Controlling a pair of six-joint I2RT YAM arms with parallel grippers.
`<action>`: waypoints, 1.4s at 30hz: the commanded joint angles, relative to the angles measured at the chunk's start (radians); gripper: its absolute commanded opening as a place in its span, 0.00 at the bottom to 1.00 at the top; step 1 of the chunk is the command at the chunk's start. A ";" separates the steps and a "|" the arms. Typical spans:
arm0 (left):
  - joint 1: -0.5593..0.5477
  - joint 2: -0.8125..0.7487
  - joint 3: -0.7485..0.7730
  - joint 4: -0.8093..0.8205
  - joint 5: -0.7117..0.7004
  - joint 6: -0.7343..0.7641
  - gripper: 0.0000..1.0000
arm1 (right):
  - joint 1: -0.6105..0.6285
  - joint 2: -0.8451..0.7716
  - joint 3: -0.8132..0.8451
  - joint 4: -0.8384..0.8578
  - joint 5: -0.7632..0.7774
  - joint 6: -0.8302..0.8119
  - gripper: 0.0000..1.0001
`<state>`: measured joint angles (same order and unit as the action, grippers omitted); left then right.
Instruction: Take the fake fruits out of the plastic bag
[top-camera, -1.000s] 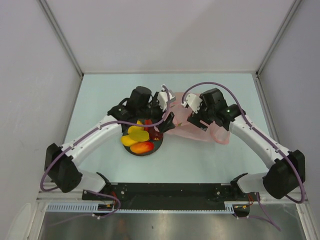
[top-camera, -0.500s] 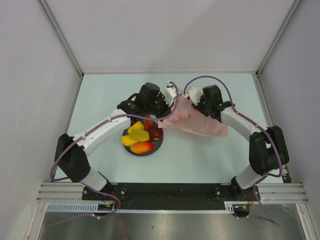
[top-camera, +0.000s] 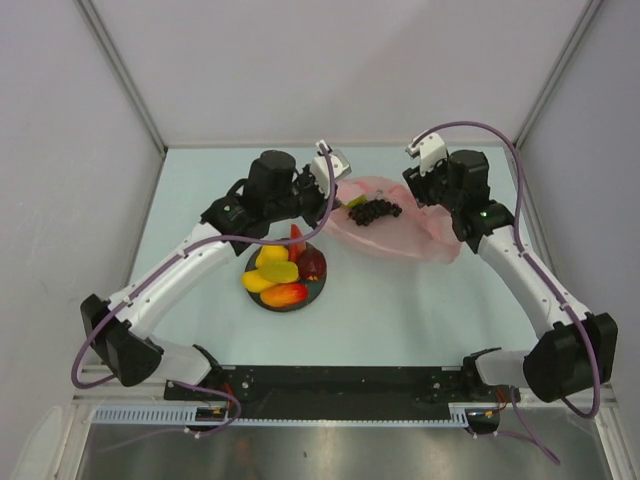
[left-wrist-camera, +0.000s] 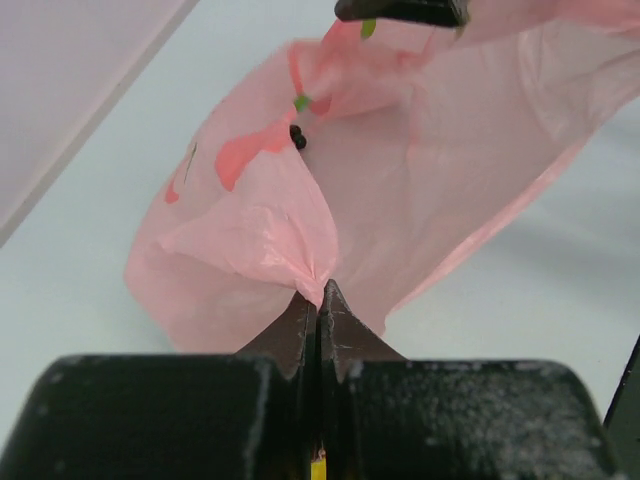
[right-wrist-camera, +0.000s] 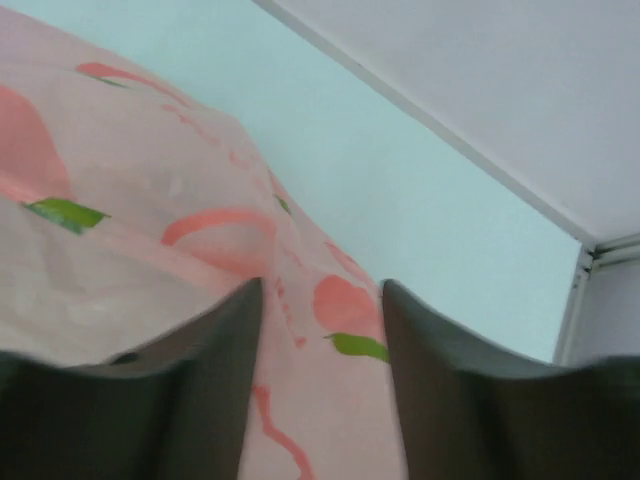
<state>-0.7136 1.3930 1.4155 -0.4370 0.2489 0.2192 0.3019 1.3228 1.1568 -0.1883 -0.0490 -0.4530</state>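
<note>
The pink plastic bag (top-camera: 400, 235) lies at the back middle of the table. My left gripper (top-camera: 333, 195) is shut on the bag's left edge, and the film (left-wrist-camera: 400, 180) bunches at its tips (left-wrist-camera: 318, 292). Dark purple grapes (top-camera: 373, 210) show at the bag's mouth and appear as dark beads (left-wrist-camera: 298, 138) in the left wrist view. My right gripper (top-camera: 426, 188) is at the bag's far right end. Its jaws (right-wrist-camera: 320, 300) stand apart with printed film (right-wrist-camera: 120, 170) in the gap. Yellow (top-camera: 275, 270) and red-orange (top-camera: 287, 294) mango shapes and a dark red piece (top-camera: 312, 263) rest outside the bag.
A dark round plate (top-camera: 319, 290) holds the taken-out fruits, just front-left of the bag and under my left forearm. Grey walls enclose the table on the left, back and right. The arm bases stand at the near edge.
My left gripper shut on the bag's left edge and lifted it. My right gripper moved back and right along the bag, and its jaws narrowed. The grapes came into view.
</note>
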 joint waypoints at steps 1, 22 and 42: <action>-0.026 -0.034 0.033 -0.017 0.024 -0.007 0.00 | 0.000 -0.063 0.030 -0.102 -0.100 0.115 0.65; -0.038 -0.055 -0.009 0.046 -0.022 -0.038 0.00 | 0.109 0.223 0.009 0.013 -0.262 0.401 0.28; -0.041 -0.028 -0.098 0.024 0.016 0.016 0.00 | 0.151 0.596 0.147 0.300 -0.212 0.536 0.84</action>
<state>-0.7460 1.3567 1.2884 -0.4232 0.2428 0.2195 0.4473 1.8706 1.2339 0.0124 -0.2878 0.0566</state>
